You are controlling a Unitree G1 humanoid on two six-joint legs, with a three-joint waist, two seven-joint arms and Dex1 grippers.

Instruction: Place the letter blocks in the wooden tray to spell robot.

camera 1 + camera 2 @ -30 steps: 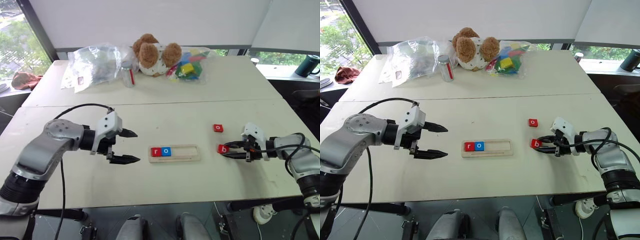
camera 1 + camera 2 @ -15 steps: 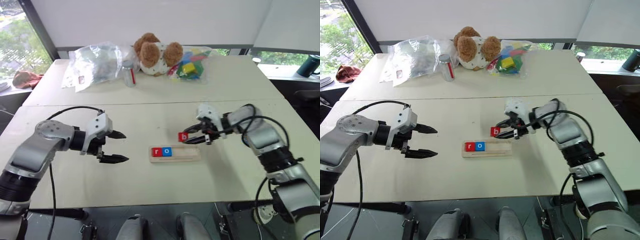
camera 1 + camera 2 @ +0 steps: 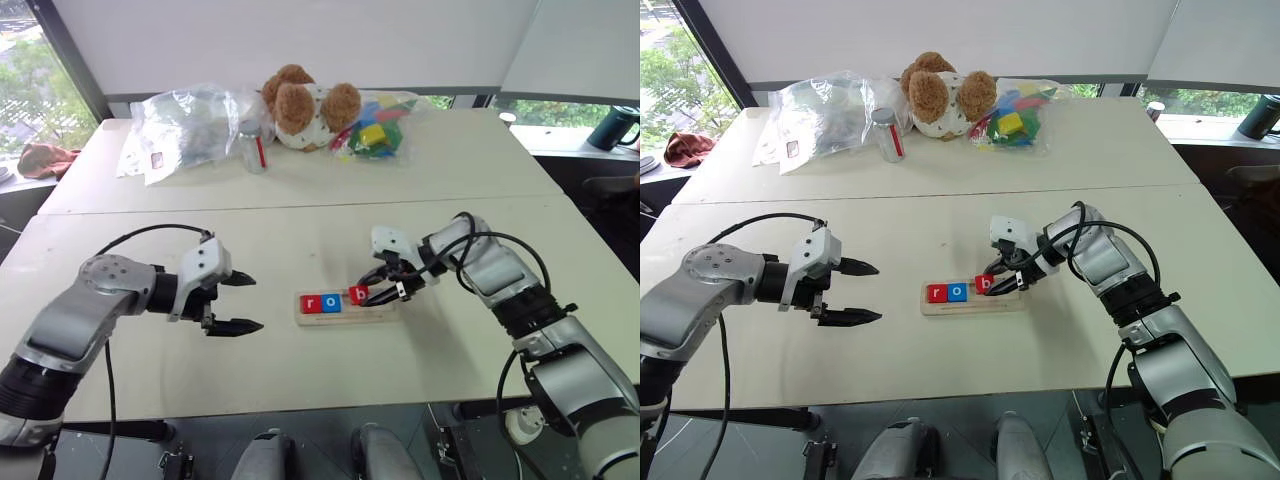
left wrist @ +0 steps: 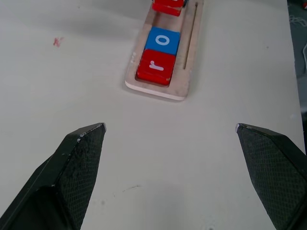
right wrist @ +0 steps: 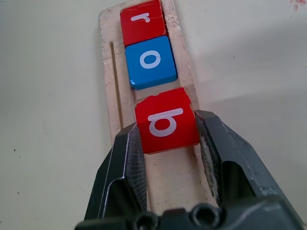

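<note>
The wooden tray (image 3: 382,309) lies in the middle of the near table. A red r block (image 3: 312,303) and a blue o block (image 3: 333,302) sit side by side at its left end. My right gripper (image 3: 370,290) reaches in from the right, shut on a red b block (image 5: 167,122). It holds that block over the tray's groove, right next to the blue o (image 5: 150,61). I cannot tell whether the b rests on the wood. My left gripper (image 3: 252,303) hangs open and holds nothing, left of the tray, with its fingertips (image 4: 96,132) pointing at the tray's left end.
On the far table sit a teddy bear (image 3: 300,105), a clear plastic bag (image 3: 185,120), a small bottle (image 3: 258,150) and a bag of multicoloured toy blocks (image 3: 375,130). A seam (image 3: 300,209) divides the two tables. A dark mug (image 3: 615,128) stands at the far right.
My right gripper has carried the red b block leftward from the table's right side to over the tray, beside the blue o. The left gripper stays open, nearly in place.
</note>
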